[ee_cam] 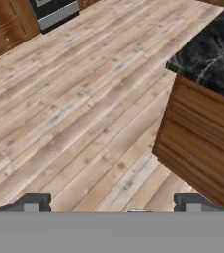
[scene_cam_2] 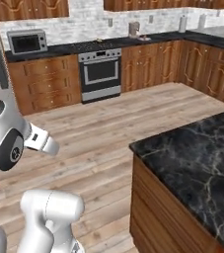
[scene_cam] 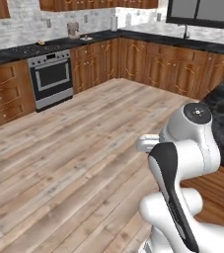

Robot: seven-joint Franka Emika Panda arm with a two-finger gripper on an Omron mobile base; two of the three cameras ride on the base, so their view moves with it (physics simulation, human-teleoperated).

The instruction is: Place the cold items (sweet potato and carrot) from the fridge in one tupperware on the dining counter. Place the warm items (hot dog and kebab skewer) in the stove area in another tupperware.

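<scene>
Claw (ee_cam: 111,200) hangs released and empty over bare floor (ee_cam: 74,108). Warm items likely lie far ahead on the stove (scene_cam_2: 99,49) tabletop, too small to tell; island (scene_cam_2: 197,158) just right.

Bright even rendered light, soft low-resolution blur
</scene>
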